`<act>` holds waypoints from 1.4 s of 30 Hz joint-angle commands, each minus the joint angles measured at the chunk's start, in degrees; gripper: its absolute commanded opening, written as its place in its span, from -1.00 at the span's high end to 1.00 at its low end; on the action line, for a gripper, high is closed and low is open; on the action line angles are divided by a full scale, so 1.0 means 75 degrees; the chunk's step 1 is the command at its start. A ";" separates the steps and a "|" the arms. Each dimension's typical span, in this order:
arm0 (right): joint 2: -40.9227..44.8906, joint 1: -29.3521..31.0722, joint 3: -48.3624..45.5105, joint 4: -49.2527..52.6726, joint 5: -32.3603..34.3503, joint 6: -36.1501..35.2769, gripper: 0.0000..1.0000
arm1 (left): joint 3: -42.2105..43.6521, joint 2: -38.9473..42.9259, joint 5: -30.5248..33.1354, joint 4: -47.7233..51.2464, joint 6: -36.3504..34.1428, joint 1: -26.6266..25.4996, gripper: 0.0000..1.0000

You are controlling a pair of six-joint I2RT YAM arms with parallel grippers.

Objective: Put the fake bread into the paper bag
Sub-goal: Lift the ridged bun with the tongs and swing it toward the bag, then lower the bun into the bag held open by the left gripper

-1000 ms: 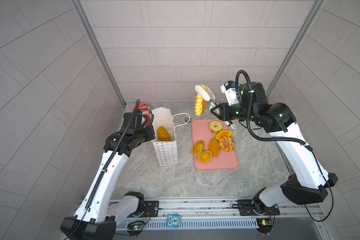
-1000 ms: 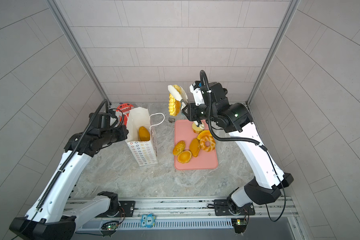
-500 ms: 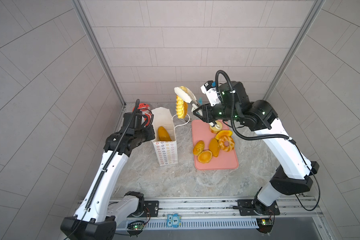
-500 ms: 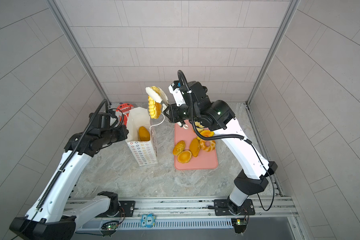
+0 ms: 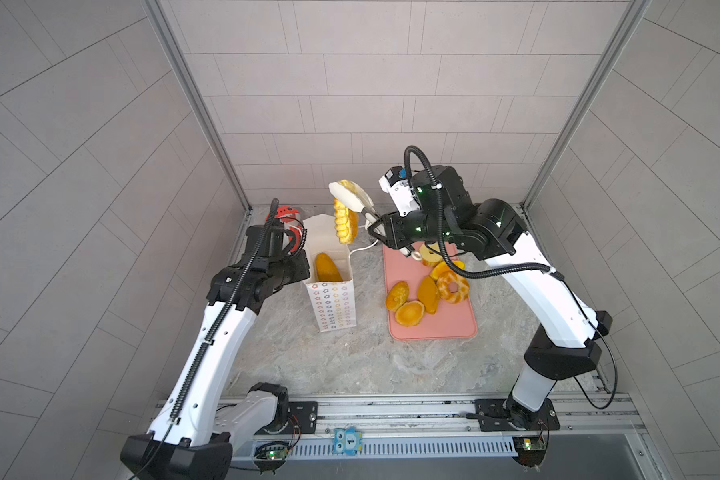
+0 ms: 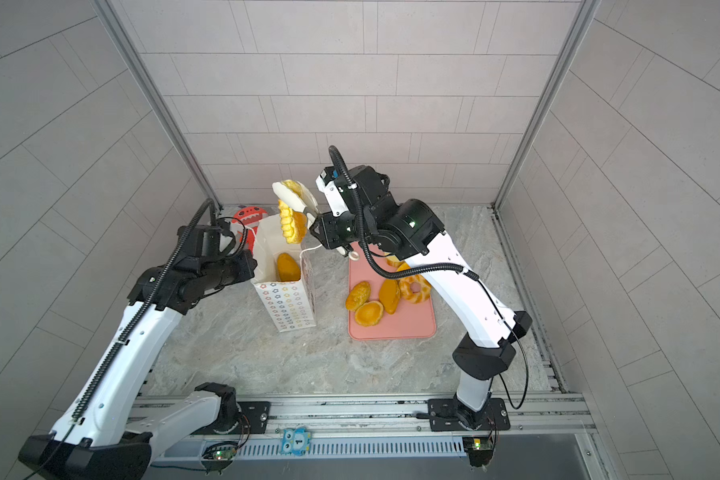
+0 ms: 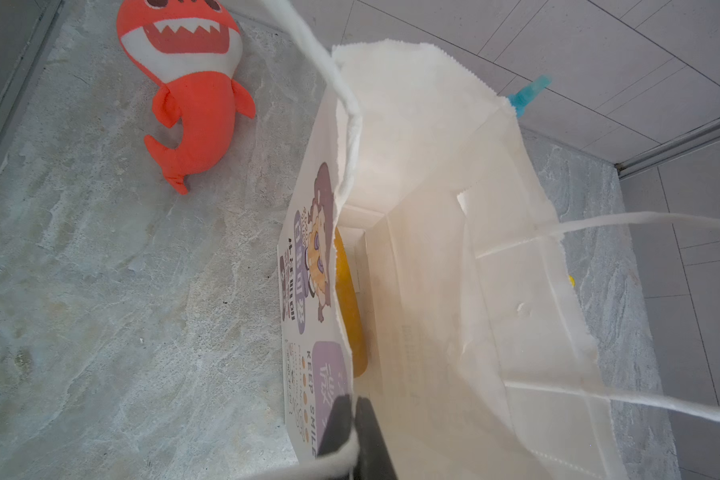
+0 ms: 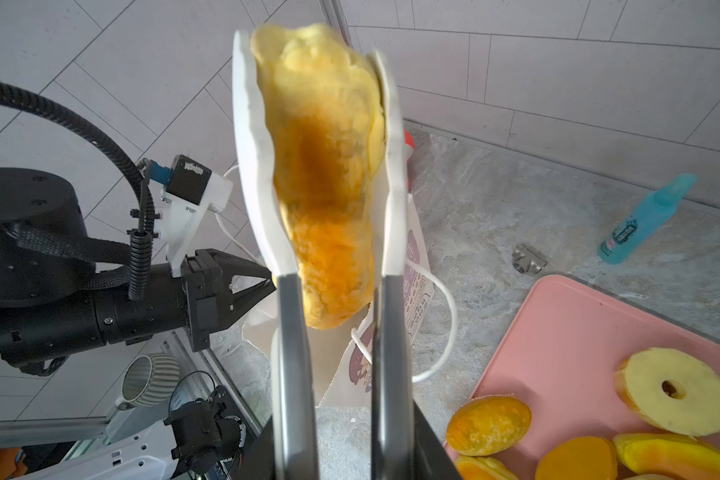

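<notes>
Closest to me, the tall white paper bag (image 5: pixel 334 305) stands upright on the grey marbled counter (image 5: pixel 350 365), with its flower-printed side panel to the front. The left gripper (image 7: pixel 352 415) has its black jaws clenched on the bag's left rim, with the paper wall pinched between them. Only the left wrist view shows this pinch, and also the purple cartoon print on that wall. Inside the bag, a long golden-orange toy loaf (image 5: pixel 327 268) rests against the same wall, its long axis running along it.

Near the bag, on the right, lies the flat pink tray (image 5: pixel 433 330) with orange toy buns (image 5: pixel 409 312) and a pale bread ring (image 8: pixel 674 395).

Further back and higher, the right gripper (image 8: pixel 308 54) grasps a yellow braided bread piece (image 5: pixel 344 226); its white jaws are partly open, as wide as the bread. The piece hangs nearly upright, held at its upper end, and its free end points down over the far corner of the bag's mouth.

At the back lie a red plush shark (image 7: pixel 188 95) and a blue spray bottle (image 8: pixel 645 220).
</notes>
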State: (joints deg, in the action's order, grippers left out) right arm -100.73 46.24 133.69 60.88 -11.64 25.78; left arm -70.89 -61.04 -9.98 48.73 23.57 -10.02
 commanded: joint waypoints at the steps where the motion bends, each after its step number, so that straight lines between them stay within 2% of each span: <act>1: -0.0075 0.0121 0.0211 -0.0314 -0.0049 0.0079 0.24 | 0.0029 0.0147 0.0012 -0.0028 0.0043 0.0042 0.88; 19: -0.0713 0.0409 0.0106 -0.0209 0.0093 -0.0089 0.27 | 0.0052 0.0169 0.0019 -0.0021 0.0043 0.0042 0.88; 42: -0.0782 0.0520 -0.0563 -0.0233 0.0439 -0.0250 0.24 | 0.0133 0.0213 0.0048 -0.0034 0.0039 0.0047 0.88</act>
State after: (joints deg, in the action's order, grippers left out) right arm -106.94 49.63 129.25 60.71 -9.56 24.38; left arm -70.46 -60.51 -10.00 48.71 23.57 -10.02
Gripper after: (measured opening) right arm 0.381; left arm 0.064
